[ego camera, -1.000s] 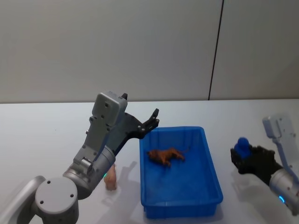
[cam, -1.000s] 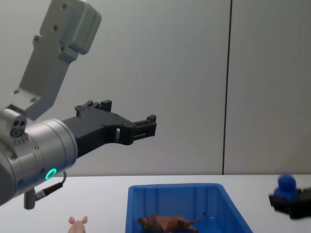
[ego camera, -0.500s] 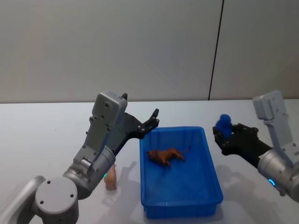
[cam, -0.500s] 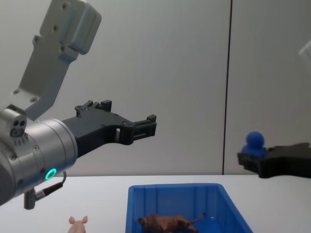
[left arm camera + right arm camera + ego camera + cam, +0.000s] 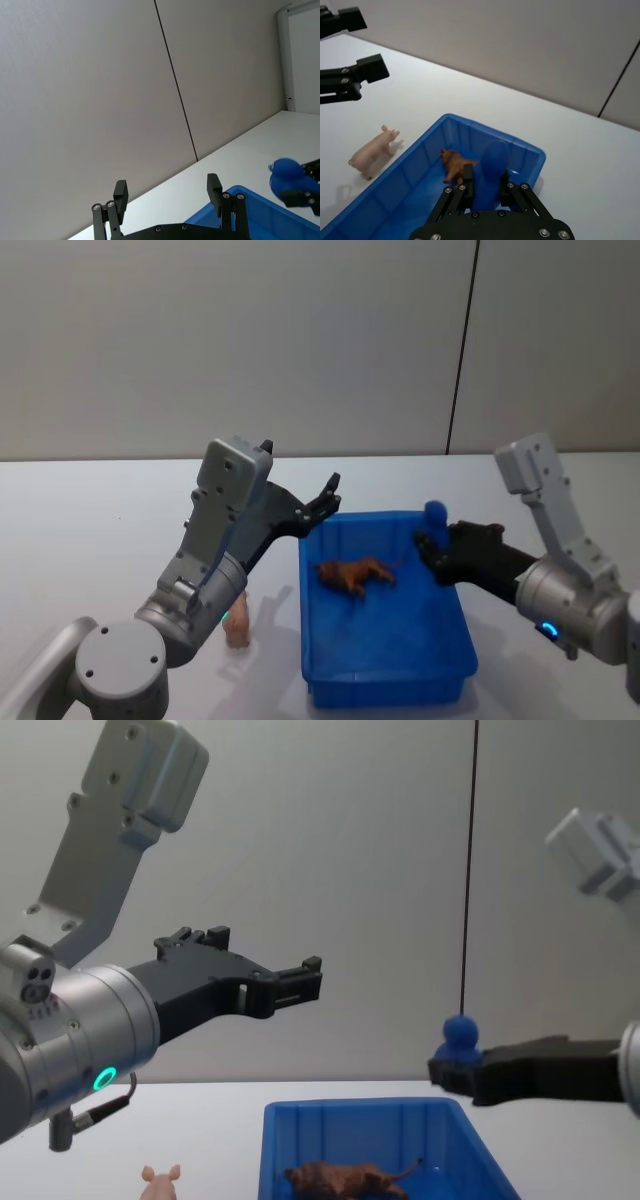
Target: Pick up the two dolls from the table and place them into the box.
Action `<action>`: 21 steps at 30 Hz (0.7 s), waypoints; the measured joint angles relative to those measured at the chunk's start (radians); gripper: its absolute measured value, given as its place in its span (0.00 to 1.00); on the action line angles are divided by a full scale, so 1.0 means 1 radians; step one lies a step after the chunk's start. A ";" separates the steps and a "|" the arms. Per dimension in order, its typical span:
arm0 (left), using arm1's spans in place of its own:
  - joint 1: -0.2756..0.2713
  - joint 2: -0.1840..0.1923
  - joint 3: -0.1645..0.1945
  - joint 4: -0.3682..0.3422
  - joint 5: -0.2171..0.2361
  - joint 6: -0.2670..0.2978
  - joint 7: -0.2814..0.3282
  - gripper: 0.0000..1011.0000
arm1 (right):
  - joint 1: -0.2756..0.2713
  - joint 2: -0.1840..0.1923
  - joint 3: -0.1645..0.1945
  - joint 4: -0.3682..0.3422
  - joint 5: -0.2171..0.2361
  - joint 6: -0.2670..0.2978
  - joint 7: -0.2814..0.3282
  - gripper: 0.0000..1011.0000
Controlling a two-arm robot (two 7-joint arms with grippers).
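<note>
The dark brown doll (image 5: 355, 574) (image 5: 454, 165) (image 5: 345, 1180) lies inside the blue box (image 5: 390, 660) (image 5: 415, 165) (image 5: 350, 1120). The pale pink doll (image 5: 238, 625) (image 5: 372, 150) (image 5: 160, 1181) stands on the table (image 5: 100, 540) just left of the box. My right gripper (image 5: 432, 535) (image 5: 487, 180) (image 5: 455, 1065) hangs over the box's far right part, shut on a small rounded blue figure (image 5: 435, 511) (image 5: 492, 159) (image 5: 285, 172). My left gripper (image 5: 330, 495) (image 5: 265, 952) (image 5: 167, 187) is held high near the box's far left corner, open and holding nothing.
A grey wall with a dark vertical seam (image 5: 460, 370) rises behind the table. The left arm's forearm (image 5: 215, 550) reaches over the pink doll. White tabletop spreads to the left and right of the box.
My right arm has swung left from the table beside the box to above the box, carrying the blue figure with it. The left arm and both dolls have stayed put.
</note>
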 joint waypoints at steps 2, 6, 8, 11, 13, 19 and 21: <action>0.000 0.000 0.000 0.000 0.000 0.000 0.000 0.99 | 0.005 -0.003 -0.003 0.008 0.001 0.016 0.012 0.25; 0.000 0.000 0.000 0.000 0.000 0.000 0.000 0.99 | 0.022 -0.014 -0.014 0.038 0.001 0.058 0.041 0.25; 0.000 0.000 0.000 0.000 0.000 0.000 0.000 0.99 | 0.031 -0.020 -0.019 0.055 0.001 0.076 0.053 0.31; 0.000 0.000 0.000 0.000 0.000 0.000 0.000 0.99 | 0.038 -0.025 -0.023 0.071 0.000 0.091 0.065 0.42; 0.000 0.000 0.000 0.000 0.000 0.000 0.000 0.99 | 0.044 -0.029 -0.027 0.082 -0.001 0.102 0.074 0.49; 0.000 0.000 0.000 0.000 0.000 0.000 0.000 0.99 | 0.055 -0.036 -0.034 0.103 -0.003 0.124 0.092 0.69; 0.000 0.000 0.000 0.000 0.000 0.000 0.000 0.99 | 0.057 -0.037 -0.035 0.107 -0.003 0.129 0.095 0.72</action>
